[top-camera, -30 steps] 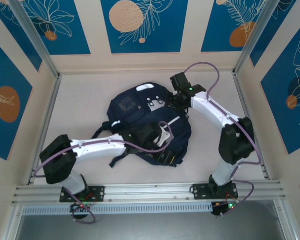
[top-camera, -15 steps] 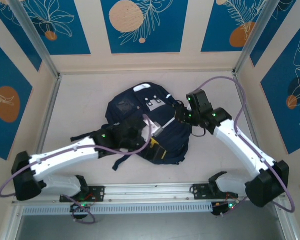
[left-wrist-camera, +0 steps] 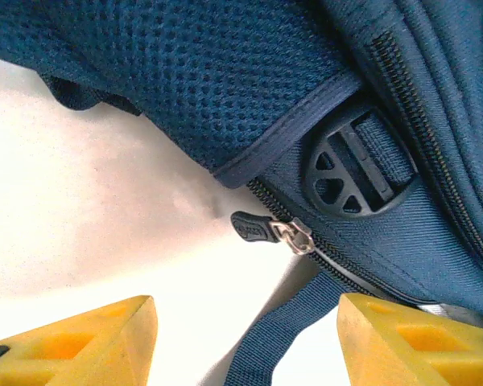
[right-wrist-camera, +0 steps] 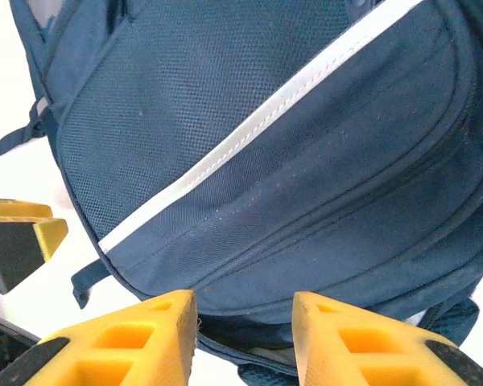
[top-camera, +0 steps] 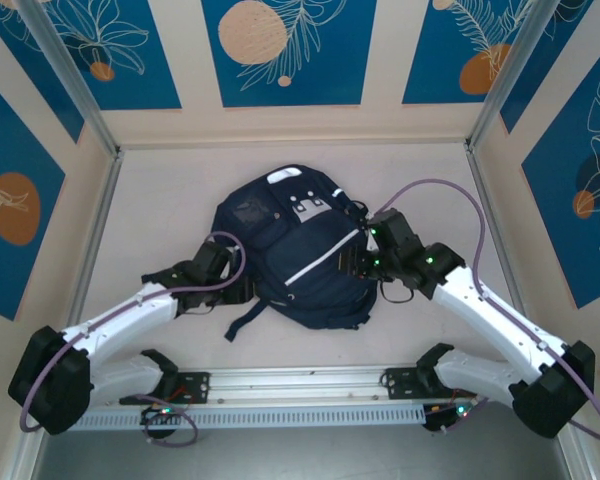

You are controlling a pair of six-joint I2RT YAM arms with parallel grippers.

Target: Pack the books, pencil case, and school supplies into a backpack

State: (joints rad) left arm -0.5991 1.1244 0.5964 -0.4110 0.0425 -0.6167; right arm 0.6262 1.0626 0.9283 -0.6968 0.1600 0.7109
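Note:
The dark navy backpack (top-camera: 295, 250) lies flat in the middle of the table, its white stripe (right-wrist-camera: 249, 133) running across the front. My left gripper (top-camera: 238, 288) is at its left side, low over the table, and is open (left-wrist-camera: 245, 346). A dark strap (left-wrist-camera: 286, 338) passes between its yellow fingers (left-wrist-camera: 88, 338), and a zipper pull (left-wrist-camera: 262, 227) lies just ahead of them. My right gripper (top-camera: 358, 264) is at the backpack's right side, also open (right-wrist-camera: 245, 330), with the bag's lower seam in the gap between its fingers. The books, pencil case and school supplies are out of view.
A black buckle (left-wrist-camera: 354, 165) sits on the backpack's side above the zipper. Loose straps (top-camera: 242, 318) trail onto the table towards the near rail (top-camera: 300, 385). Blue patterned walls and metal posts close in the table on three sides.
The bag still lies closed. My left arm has pulled back to the bag's left side. My right gripper has moved nearer along the right side, its jaws wider.

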